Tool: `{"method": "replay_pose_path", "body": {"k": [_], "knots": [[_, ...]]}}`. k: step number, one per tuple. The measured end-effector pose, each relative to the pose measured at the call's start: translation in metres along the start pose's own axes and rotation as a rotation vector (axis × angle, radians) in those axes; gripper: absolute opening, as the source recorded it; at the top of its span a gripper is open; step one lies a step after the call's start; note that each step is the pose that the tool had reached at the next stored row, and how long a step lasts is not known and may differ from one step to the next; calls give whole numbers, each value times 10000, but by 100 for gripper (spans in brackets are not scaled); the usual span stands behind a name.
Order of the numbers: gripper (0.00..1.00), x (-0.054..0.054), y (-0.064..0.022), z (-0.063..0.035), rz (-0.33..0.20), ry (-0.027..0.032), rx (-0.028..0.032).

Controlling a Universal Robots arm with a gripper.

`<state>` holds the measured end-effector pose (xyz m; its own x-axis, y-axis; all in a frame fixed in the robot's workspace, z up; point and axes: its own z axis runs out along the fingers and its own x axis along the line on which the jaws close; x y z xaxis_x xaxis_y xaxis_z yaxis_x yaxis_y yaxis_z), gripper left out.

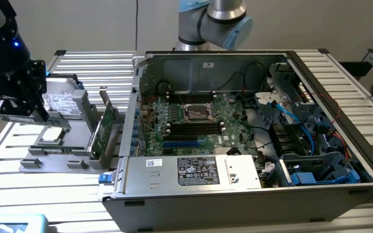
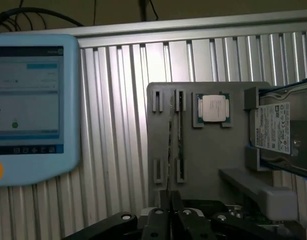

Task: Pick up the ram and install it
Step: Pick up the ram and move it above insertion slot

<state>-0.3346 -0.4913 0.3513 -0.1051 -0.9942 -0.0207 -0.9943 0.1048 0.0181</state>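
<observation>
My gripper (image 2: 171,201) hangs with its fingers pinched nearly together and the ram between them. The ram (image 2: 179,132) is held on edge above the grey holder (image 2: 208,160), gripped in my fingertips. Its long axis runs straight away from me, almost in line with my fingers. The processor chip (image 2: 212,109) and hard drive (image 2: 278,132) sit off to one side of it.
</observation>
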Motion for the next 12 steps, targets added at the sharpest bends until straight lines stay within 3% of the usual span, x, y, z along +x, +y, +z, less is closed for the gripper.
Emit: {"method": "replay_pose_path", "body": {"k": [12], "knots": [[13, -35, -333, -393, -2, -74, -8]]}}
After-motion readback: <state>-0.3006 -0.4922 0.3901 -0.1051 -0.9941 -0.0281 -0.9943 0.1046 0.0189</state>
